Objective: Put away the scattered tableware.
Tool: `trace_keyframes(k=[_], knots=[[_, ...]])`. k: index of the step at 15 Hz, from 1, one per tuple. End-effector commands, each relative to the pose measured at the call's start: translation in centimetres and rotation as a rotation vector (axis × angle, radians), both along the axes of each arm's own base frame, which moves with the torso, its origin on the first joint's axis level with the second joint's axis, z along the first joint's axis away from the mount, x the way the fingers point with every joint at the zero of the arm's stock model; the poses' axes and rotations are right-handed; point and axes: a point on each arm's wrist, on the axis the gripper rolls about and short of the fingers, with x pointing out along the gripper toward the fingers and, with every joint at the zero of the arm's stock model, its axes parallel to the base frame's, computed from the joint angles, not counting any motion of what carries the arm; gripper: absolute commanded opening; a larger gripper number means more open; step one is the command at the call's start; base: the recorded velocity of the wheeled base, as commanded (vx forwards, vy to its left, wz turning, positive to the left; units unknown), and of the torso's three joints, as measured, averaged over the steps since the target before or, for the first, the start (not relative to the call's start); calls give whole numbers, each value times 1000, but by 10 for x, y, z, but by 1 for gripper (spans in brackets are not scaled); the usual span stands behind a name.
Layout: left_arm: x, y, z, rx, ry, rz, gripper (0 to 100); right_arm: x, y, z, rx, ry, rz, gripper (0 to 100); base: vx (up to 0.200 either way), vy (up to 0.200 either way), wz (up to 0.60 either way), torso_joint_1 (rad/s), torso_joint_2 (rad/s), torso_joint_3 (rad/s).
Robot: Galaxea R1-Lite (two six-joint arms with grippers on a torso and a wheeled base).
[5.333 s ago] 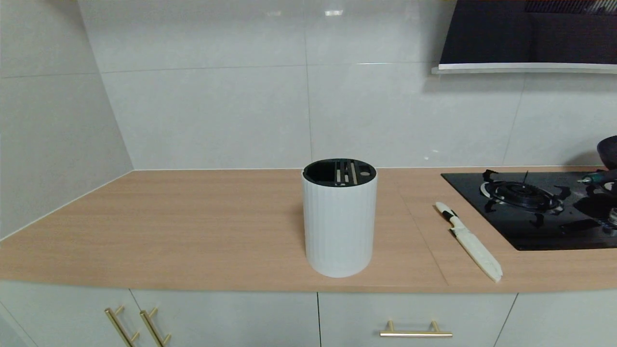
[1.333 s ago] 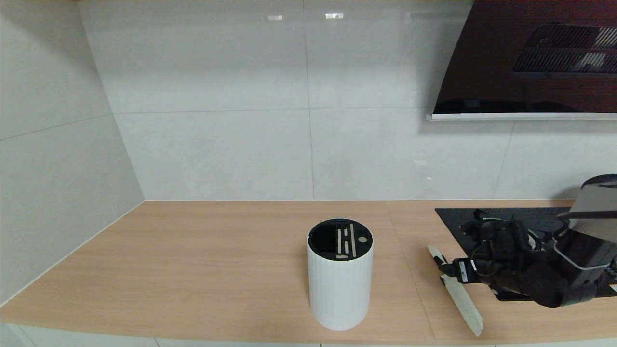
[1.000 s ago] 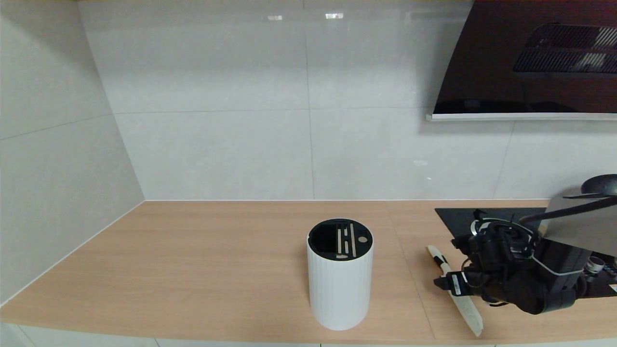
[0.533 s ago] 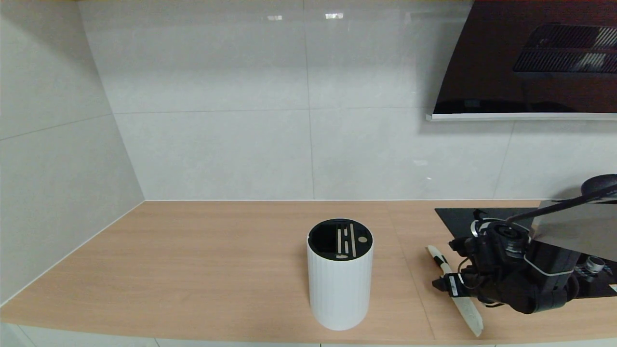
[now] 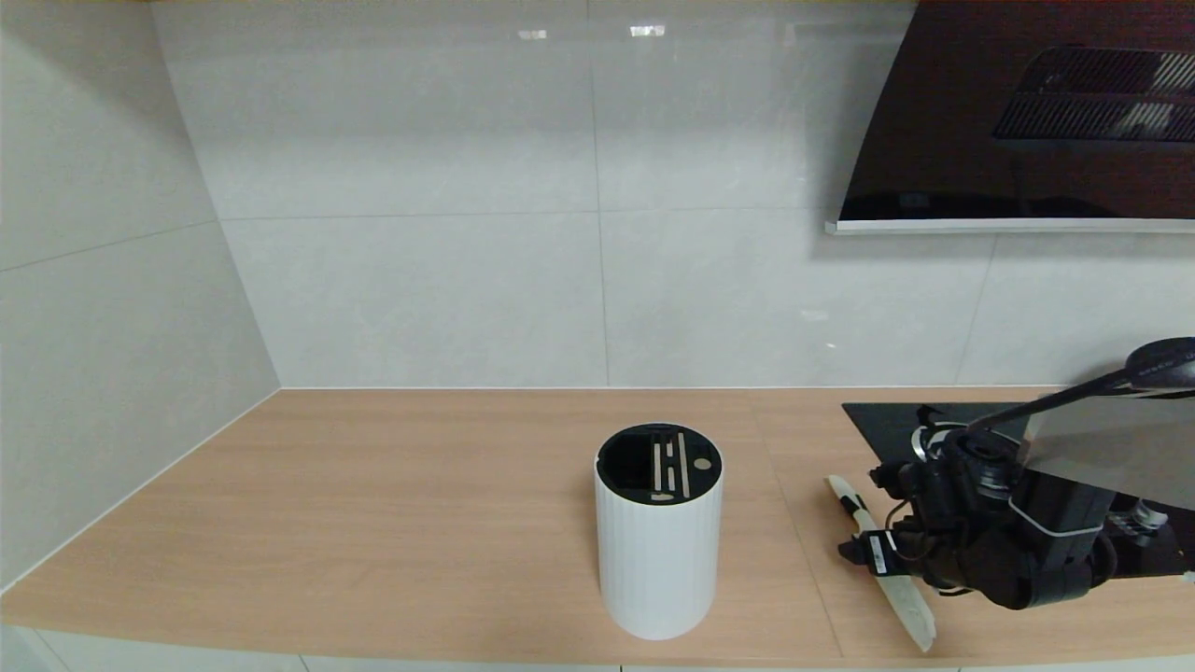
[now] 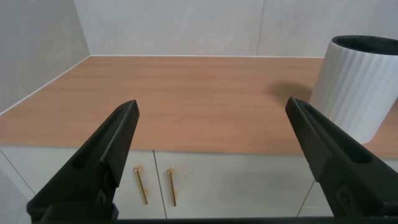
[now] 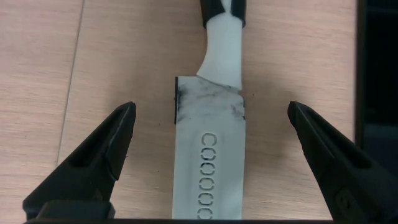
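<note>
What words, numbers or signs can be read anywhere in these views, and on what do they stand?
Knife blade: a row of ring-shaped marks, not legible as a word.
White tag by the right gripper: print too small to read.
White holder, countertop, hood: no text.

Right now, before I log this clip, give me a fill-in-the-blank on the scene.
The right gripper hovers above the knife with its jaws ___.
The knife lies flat on the wooden ___, beside the stove.
The white holder stands to the robot's ___ of the knife.
Missing: open; countertop; left.
</note>
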Motion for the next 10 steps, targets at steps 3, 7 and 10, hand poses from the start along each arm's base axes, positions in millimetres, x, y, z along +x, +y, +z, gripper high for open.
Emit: trace_keyframes(k=[3,7,10], knots=[[0,0,0,0,0,1,100,-1,1,-3,-6,7,2,100,0,0,0,0,0,0],[0,0,0,0,0,1,100,0,1,-7,-9,16,3,0,0,0,0,0,0,0],[0,0,0,0,0,1,100,0,1,-6,-11,14,4,0,0,0,0,0,0,0]])
